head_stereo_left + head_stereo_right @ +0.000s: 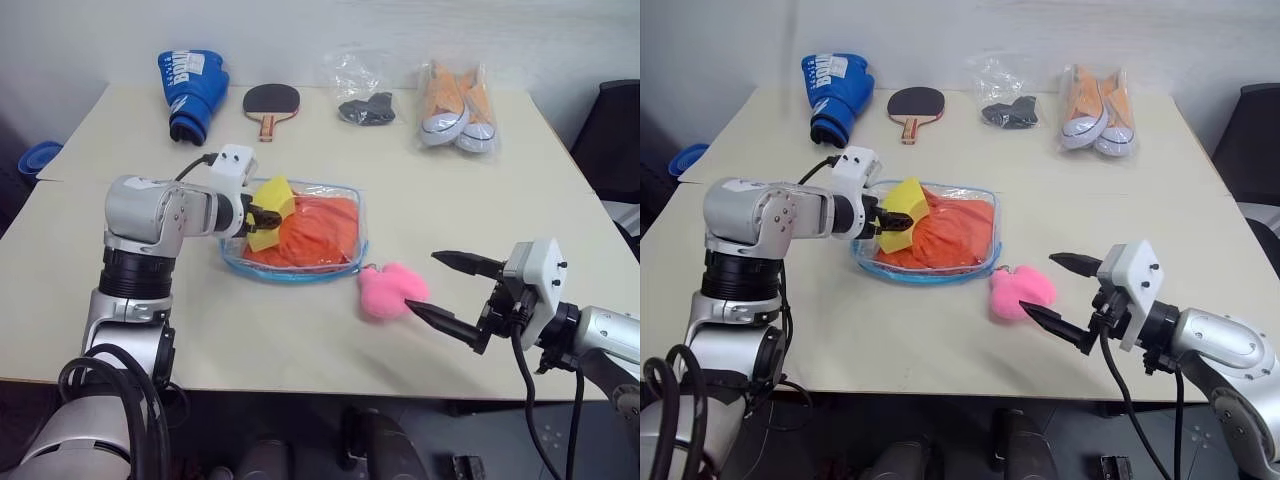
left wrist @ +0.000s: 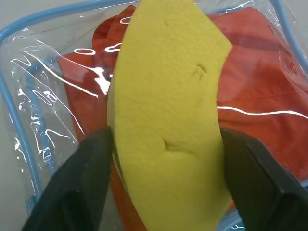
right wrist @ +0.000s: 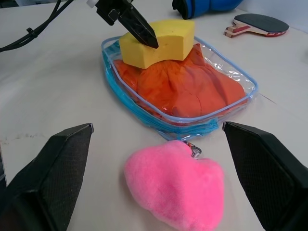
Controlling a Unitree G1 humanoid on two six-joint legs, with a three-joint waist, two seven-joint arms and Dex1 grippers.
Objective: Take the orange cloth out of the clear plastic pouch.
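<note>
Beige tabletop (image 1: 300, 330): pouch (image 1: 352, 205) mid, cloth (image 1: 320, 232) inside w/ sponge (image 1: 270, 212) on top. Left jaws (image 2: 163, 139) closed on sponge; right jaws (image 1: 450, 295) wide, near pink charm (image 1: 390, 291). Cloth looks soft, light; pinch a fold at the pouch's open side.

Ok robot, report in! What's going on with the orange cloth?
Left gripper shut on yellow sponge. Right gripper open, beside pink charm. Orange cloth inside clear pouch, sponge over it.
</note>
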